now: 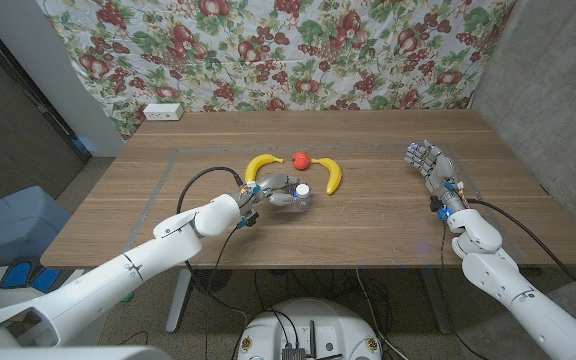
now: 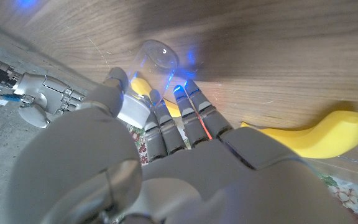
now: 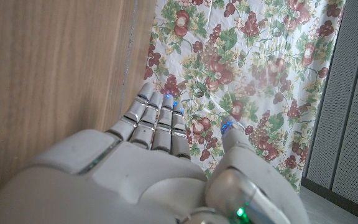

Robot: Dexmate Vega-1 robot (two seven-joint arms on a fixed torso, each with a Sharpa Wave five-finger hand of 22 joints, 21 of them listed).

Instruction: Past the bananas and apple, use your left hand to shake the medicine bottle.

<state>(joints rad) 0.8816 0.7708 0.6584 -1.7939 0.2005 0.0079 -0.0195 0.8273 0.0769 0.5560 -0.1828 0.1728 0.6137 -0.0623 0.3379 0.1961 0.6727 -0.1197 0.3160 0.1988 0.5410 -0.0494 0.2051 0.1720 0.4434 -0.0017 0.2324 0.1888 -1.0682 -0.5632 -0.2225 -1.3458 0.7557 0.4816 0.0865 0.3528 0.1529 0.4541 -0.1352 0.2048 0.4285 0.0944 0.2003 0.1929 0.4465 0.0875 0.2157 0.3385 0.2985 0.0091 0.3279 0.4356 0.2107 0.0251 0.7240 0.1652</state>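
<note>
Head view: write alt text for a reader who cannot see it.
The robot's left hand is around, but not yet closed on, a clear medicine bottle with a white cap at the middle of a wooden table. Two yellow bananas and a red apple lie just beyond it. The right hand waits open at the table's right side, before a floral cloth.

The wooden tabletop (image 1: 368, 230) carries two bananas (image 1: 262, 163) (image 1: 333, 175) flanking a red apple (image 1: 301, 159), with a white box (image 1: 162, 113), perhaps a power strip, near its back edge.
</note>
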